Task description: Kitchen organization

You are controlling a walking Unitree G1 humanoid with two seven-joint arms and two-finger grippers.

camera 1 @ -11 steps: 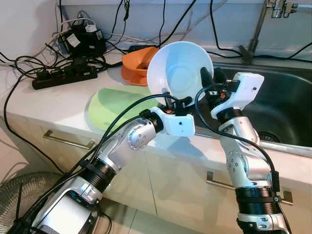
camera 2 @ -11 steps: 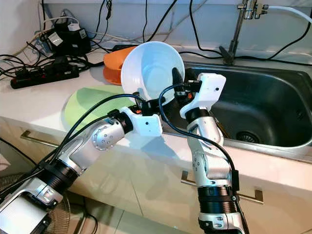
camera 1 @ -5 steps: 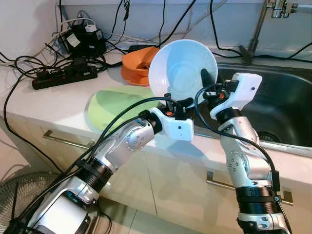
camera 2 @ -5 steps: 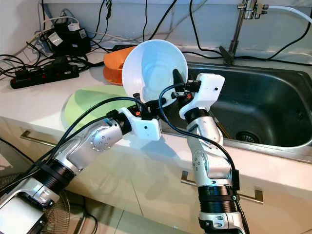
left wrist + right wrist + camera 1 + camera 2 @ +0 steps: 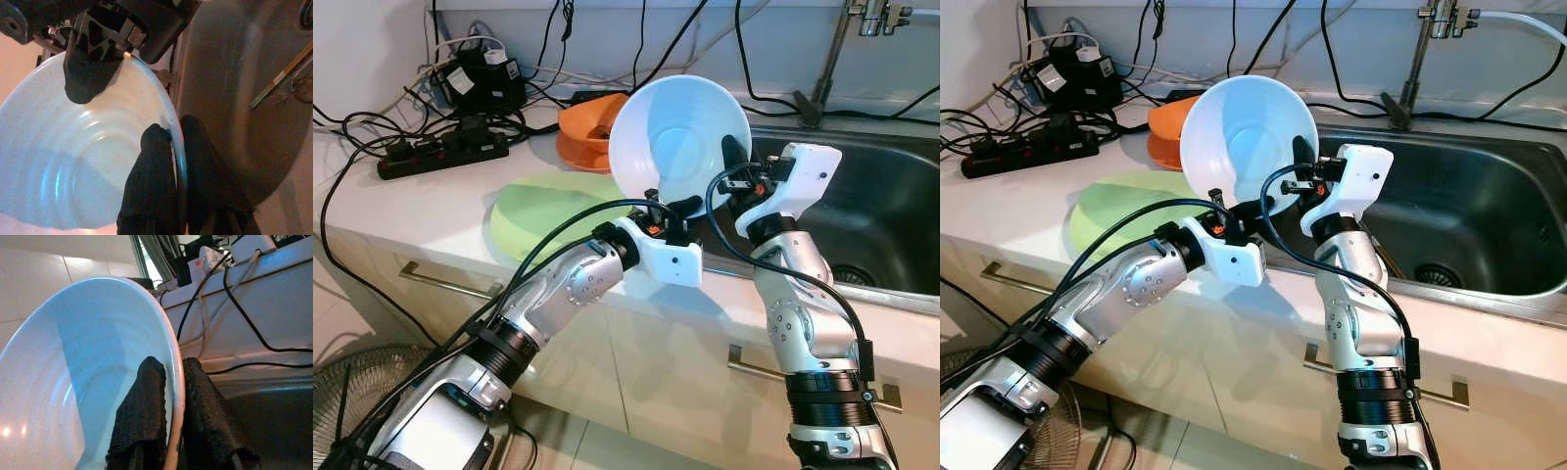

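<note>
Above the near edge of the bench, at the left rim of the sink, a white bowl is held tilted up on edge, its hollow facing the camera. Both grippers have it by the rim. The left gripper grips the lower edge, its jaws clamped on the rim with one finger inside the hollow and one behind. The right gripper holds the right-hand edge the same way, jaws pinched on the rim, one finger against the inner wall.

Left of the bowl a pale green plate lies flat on the bench. Beyond it, partly hidden by the bowl, sit stacked orange bowls. Farther left a black power strip lies among tangled cables. A faucet rises at the far side of the sink, and a fork rests on the sink floor.
</note>
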